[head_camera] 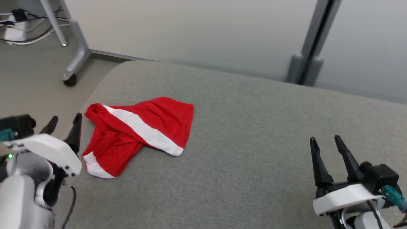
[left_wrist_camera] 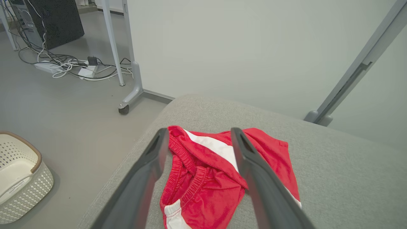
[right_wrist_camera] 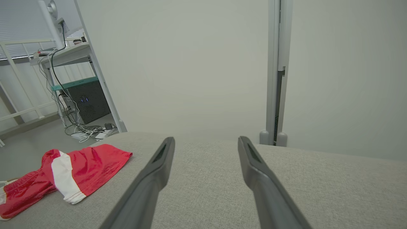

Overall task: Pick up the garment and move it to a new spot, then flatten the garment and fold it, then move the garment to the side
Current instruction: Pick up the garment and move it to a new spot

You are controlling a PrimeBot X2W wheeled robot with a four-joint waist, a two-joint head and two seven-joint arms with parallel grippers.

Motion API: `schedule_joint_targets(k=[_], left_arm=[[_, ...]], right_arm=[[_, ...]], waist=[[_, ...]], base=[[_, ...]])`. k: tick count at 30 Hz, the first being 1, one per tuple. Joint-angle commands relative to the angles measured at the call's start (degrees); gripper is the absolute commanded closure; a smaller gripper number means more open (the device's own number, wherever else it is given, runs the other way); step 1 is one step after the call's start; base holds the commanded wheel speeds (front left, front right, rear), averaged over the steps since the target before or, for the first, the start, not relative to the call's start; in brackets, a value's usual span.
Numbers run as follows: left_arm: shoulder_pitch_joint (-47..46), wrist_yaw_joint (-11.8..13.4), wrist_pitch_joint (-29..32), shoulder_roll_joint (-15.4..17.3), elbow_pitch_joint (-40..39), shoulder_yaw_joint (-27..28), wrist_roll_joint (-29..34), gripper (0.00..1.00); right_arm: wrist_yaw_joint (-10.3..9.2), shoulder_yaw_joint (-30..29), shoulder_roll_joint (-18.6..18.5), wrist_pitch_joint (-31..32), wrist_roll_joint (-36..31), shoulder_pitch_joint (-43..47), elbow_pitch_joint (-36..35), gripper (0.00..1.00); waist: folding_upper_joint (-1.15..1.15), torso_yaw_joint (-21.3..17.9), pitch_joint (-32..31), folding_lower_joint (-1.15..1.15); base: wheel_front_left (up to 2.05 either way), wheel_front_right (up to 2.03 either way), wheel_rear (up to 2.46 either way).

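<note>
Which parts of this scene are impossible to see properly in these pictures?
Left wrist view: fingers of the left gripper cover parts of the red shorts; the bottom edge cuts their lower end.
Same view: the left edge cuts off the white basket.
Right wrist view: the left edge cuts off the shorts' end.

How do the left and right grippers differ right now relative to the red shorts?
The left gripper sits beside the red shorts, near the left edge of the cushion; the right gripper hangs well apart from them. In their wrist views, the left gripper's fingers frame the shorts, the right gripper's bare cushion. Both are open and empty.
</note>
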Motion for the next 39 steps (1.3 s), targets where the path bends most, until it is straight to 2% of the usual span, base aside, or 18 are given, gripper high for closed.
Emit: schedule_joint_targets(k=[1,5,14,24,25,26,27,29,30,39], left_arm=[[-2.53,-0.27,1.24,0.92,1.72,-0.01,-0.97,0.0],[-9.52,-0.72,6.07,3.82,9.08,-1.02,-5.56,0.0],[-16.51,-0.75,10.0,7.58,22.6,-5.99,-12.0,0.0],[-15.07,-0.76,12.85,6.75,34.22,-13.33,-18.99,0.0],[-15.0,-0.77,12.41,7.08,34.53,-13.88,-19.52,0.23],[-15.03,-0.77,11.62,7.4,34.67,-14.25,-19.95,0.64],[-15.31,-0.77,10.78,7.75,34.72,-14.61,-20.42,0.9],[-15.56,-0.77,9.91,8.03,34.71,-15.05,-20.78,0.9],[-15.87,-0.77,9.01,8.35,34.65,-15.58,-20.93,1.0],[-18.24,-0.77,1.22,12.33,30.13,-22.15,-21.28,1.0]], right_arm=[[0.01,-0.07,-0.62,-0.26,-0.27,-1.09,-0.28,0.0],[0.01,0.61,-1.2,-0.26,-0.58,-4.1,-0.28,0.0],[0.01,1.32,-1.56,-0.26,-0.74,-8.73,-0.1,0.0],[0.01,1.49,-1.69,-0.26,-0.96,-10.18,0.16,0.0],[0.01,1.37,-1.7,-0.26,-0.99,-10.09,0.15,0.0],[0.01,1.2,-1.72,-0.26,-1.02,-9.93,0.17,0.0],[0.01,1.03,-1.74,-0.26,-1.05,-9.75,0.25,0.0],[0.01,0.98,-1.71,-0.26,-1.12,-9.63,0.35,0.0],[0.01,1.07,-1.63,-0.26,-1.16,-9.56,0.41,0.0],[0.01,1.09,-0.99,-0.26,-0.5,-7.83,1.44,0.0]], waist=[[0.0,-3.29,3.31,0.0],[0.0,-7.73,8.17,0.0],[0.0,-13.67,14.63,0.0],[0.0,-16.18,16.41,0.0],[0.0,-16.15,16.35,0.0],[0.0,-16.06,16.24,0.0],[0.0,-15.94,16.09,0.0],[0.0,-15.8,15.88,0.0],[0.0,-15.66,15.59,0.0],[0.0,-15.17,9.51,0.0]], base=[[0.0,0.0,0.0],[0.0,0.0,0.0],[0.0,0.0,0.0],[0.0,0.0,0.0],[0.0,0.0,0.0],[0.0,0.0,0.0],[0.0,0.0,0.0],[0.0,0.0,0.0],[0.0,0.0,0.0],[0.0,0.0,0.0]])
